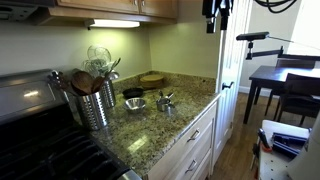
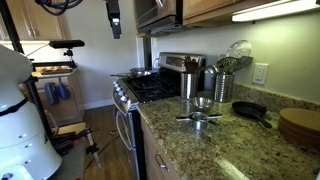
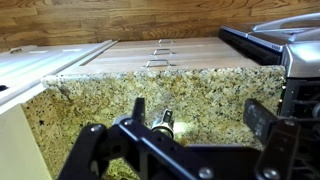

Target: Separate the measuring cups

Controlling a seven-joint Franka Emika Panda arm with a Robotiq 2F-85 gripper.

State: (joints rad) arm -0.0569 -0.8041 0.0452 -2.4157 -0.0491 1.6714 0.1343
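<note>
Arm: its lower end is seen, at the top edge of both exterior views, hung downward and kept well above the counter.
Gripper: the jaws are spread wide in the wrist view, along the lower edge of the frame; nothing is held between them.
Measuring cups: set on the counter near the middle of both exterior views, grouped close together with flat handles stuck out sideways; whether any are nested cannot be told.
Wrist view: a small shiny piece of the cups is seen at lower centre, in view between the jaws.
Neighbours: a canister of wooden spoons is placed left of the cups, a black pan just behind them.
</note>
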